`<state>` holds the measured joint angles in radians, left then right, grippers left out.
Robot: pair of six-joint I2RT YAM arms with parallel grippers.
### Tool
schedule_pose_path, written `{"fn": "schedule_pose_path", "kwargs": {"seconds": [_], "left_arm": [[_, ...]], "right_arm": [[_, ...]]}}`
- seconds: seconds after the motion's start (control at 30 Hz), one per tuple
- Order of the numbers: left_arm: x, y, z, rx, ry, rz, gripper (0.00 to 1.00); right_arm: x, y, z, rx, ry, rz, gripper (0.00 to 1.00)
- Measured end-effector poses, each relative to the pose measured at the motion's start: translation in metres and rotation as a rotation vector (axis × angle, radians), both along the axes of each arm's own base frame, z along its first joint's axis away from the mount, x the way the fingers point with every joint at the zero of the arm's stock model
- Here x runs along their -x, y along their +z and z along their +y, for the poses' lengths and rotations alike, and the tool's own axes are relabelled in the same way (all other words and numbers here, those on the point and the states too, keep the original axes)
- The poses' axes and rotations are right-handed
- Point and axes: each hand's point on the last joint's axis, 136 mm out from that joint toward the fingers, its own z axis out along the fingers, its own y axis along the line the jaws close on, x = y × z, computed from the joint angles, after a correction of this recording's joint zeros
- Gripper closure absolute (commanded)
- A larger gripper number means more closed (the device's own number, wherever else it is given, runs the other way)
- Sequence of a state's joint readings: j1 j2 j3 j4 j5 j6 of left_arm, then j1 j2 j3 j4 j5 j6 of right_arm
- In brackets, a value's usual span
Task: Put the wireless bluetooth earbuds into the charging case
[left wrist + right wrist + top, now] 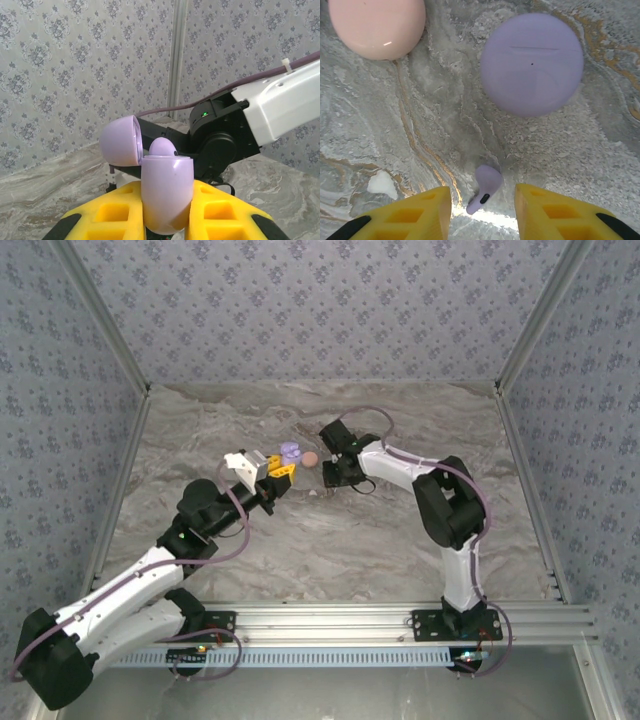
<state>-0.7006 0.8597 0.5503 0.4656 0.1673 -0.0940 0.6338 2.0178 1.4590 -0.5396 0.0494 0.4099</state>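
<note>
Betw. tips of open R claw [481, 194], lilac earbud [485, 186]; L claw [166, 212] tight on open lilac case [166, 182].

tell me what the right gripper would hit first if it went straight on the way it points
Likely the lilac earbud, lying on the marble table just ahead of the right gripper, between its fingers.

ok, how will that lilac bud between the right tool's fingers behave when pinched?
The lilac earbud looks smooth and rounded, so it may squirt out as the right tool closes. It lies loose on the marble table, so a one-sided touch would probably spin it. Tiny, likely light and rigid.
</note>
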Motion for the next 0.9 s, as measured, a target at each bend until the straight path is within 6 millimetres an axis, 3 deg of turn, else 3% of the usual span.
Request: {"fn": "schedule_pose_path", "kwargs": {"seconds": [0.3,0.9], "left_arm": [[0.000,0.000,0.000,0.000,0.000,0.000,1.00],[-0.002,-0.005,-0.002,-0.011,0.000,0.013,1.00]], "right_arm": [[0.000,-0.022,-0.002,0.060,0.008,0.030,0.67],[-0.003,-0.022,-0.004,0.087,0.026,0.025,0.78]]}}
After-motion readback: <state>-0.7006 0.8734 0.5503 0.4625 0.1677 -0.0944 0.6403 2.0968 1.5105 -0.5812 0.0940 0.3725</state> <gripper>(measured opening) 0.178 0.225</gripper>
